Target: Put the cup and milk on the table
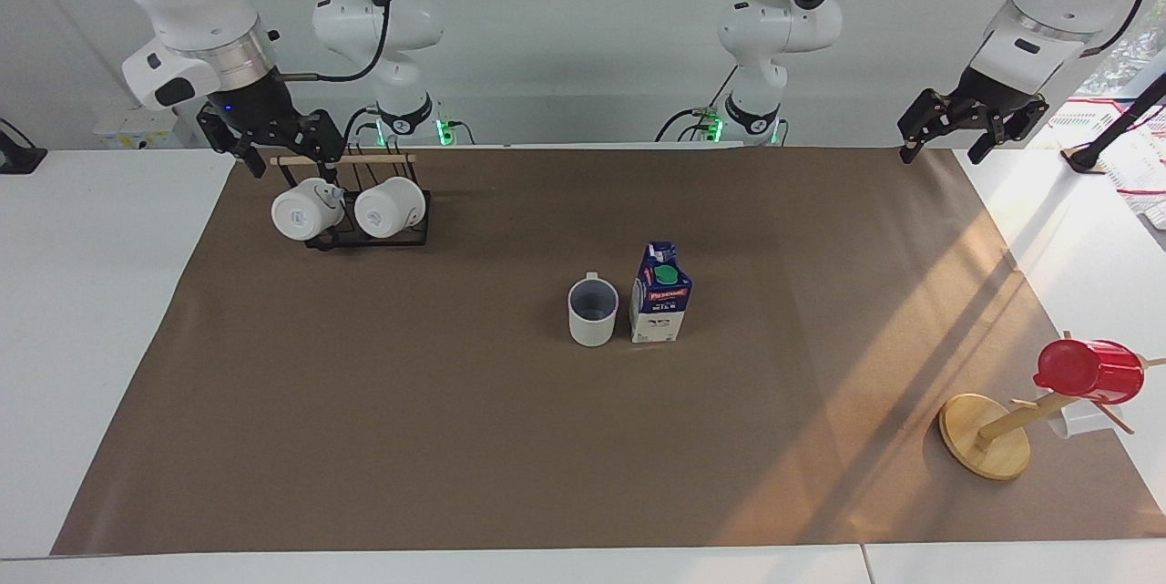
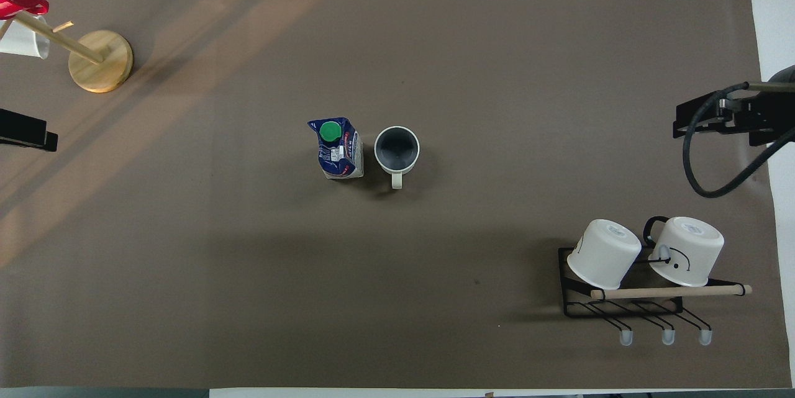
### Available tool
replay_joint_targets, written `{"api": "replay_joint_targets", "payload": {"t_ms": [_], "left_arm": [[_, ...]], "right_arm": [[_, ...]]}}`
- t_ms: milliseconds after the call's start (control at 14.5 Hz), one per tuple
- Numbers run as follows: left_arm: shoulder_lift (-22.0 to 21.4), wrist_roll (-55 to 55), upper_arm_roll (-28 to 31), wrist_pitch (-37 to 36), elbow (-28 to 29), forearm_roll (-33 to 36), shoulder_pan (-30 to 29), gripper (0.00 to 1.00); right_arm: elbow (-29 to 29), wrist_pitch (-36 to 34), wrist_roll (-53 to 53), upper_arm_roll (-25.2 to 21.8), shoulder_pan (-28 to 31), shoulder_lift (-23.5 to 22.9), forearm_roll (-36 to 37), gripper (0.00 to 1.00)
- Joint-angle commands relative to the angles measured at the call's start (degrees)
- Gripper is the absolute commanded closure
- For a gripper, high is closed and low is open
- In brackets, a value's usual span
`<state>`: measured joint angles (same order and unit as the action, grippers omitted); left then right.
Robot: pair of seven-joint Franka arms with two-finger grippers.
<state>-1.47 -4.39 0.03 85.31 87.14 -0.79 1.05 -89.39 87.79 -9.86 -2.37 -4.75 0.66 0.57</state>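
Observation:
The cup (image 1: 593, 312), a small white mug with a grey-blue inside, stands upright in the middle of the table (image 1: 437, 438), its handle toward the robots. The milk (image 1: 660, 305), a blue and white carton with a green cap, stands upright close beside it, toward the left arm's end. Both also show in the overhead view, the cup (image 2: 397, 149) and the milk (image 2: 336, 148). My right gripper (image 1: 287, 147) hangs open and empty over the mug rack. My left gripper (image 1: 943, 147) hangs open and empty over the paper's corner at its own end.
A black wire rack (image 1: 369, 233) holding two white mugs (image 1: 305, 209) stands near the robots at the right arm's end. A wooden mug tree (image 1: 988, 434) with a red cup (image 1: 1089, 372) stands farther from the robots at the left arm's end.

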Motion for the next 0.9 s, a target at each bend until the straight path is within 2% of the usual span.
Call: {"api": "replay_joint_targets", "payload": {"t_ms": [0, 828], "left_arm": [[-1.5, -0.5, -0.1, 0.6, 1.9, -0.5, -0.2, 0.00], [-1.7, -0.8, -0.1, 0.1, 2.0, -0.5, -0.4, 0.00]], "right_arm": [[-1.3, 0.7, -0.6, 0.4, 0.8, 1.0, -0.4, 0.00], [-1.3, 0.8, -0.5, 0.2, 1.5, 1.0, -0.4, 0.00]]}}
